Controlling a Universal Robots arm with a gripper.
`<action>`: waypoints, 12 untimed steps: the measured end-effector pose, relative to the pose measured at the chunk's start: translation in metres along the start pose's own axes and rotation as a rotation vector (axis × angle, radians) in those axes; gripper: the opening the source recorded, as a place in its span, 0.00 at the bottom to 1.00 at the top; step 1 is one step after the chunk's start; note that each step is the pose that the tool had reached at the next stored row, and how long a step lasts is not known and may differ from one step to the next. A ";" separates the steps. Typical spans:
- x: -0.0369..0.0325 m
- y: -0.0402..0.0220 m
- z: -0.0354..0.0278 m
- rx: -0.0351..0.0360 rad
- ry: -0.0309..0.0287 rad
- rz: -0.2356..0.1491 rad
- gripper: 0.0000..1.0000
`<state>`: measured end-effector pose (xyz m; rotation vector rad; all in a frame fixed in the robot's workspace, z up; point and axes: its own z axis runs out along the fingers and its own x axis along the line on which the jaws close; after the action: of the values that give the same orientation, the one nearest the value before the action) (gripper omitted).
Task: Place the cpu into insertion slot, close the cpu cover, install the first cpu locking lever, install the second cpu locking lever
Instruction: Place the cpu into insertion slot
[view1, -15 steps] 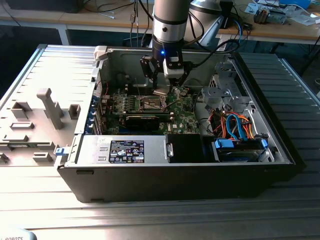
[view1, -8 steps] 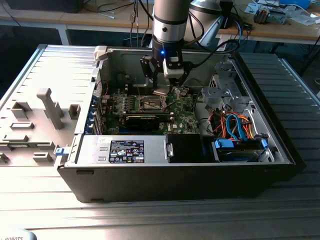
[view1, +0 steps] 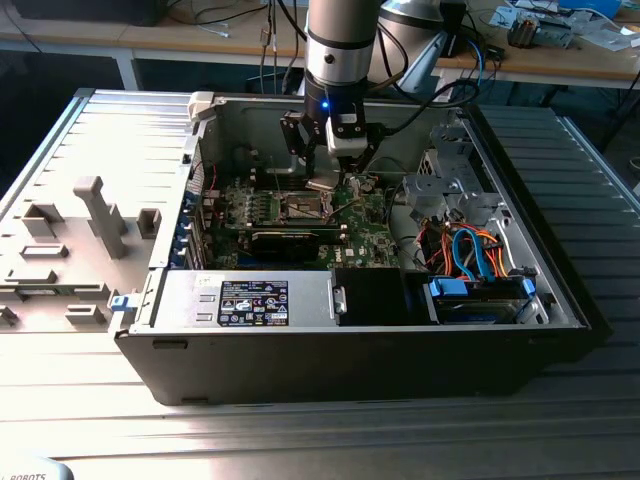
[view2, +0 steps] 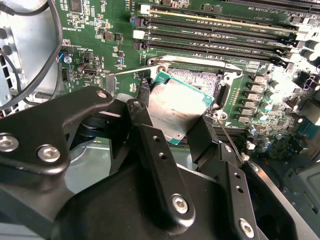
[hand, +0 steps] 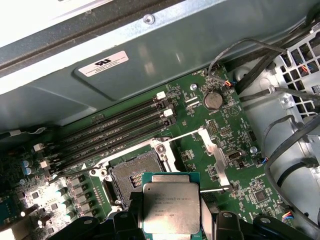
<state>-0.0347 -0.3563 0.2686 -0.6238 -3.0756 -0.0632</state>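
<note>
One open black metal computer case (view1: 350, 350) lies flat on the table, exposing one green circuit board (view1: 365, 230) with four long black memory slots (hand: 117, 131). The single black two-fingered gripper (view2: 172, 120) is clenched on opposite edges of the one silver-grey square cpu (view2: 177, 106). That grip leaves the chip's face clear, and it hangs unseated just above the right side of the one dark, silver-rimmed insertion slot (view2: 197, 80).

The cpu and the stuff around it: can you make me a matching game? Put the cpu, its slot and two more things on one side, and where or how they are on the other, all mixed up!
Things:
1. cpu
2. insertion slot
3. round battery
4. blue cables

Place or state:
A. silver, lying flat on the green board
B. held between the fingers of the gripper
C. far over on the exterior view's right
D. open, with nothing in it

Pairs: 1-B, 2-D, 3-A, 4-C.
</note>
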 end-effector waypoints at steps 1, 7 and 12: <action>0.0000 0.0000 0.0000 0.0001 -0.0001 0.001 0.54; 0.0000 0.0000 0.0000 0.0000 -0.0002 0.003 0.54; 0.0000 0.0000 0.0000 -0.0001 -0.0003 0.006 0.54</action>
<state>-0.0347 -0.3563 0.2686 -0.6335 -3.0738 -0.0632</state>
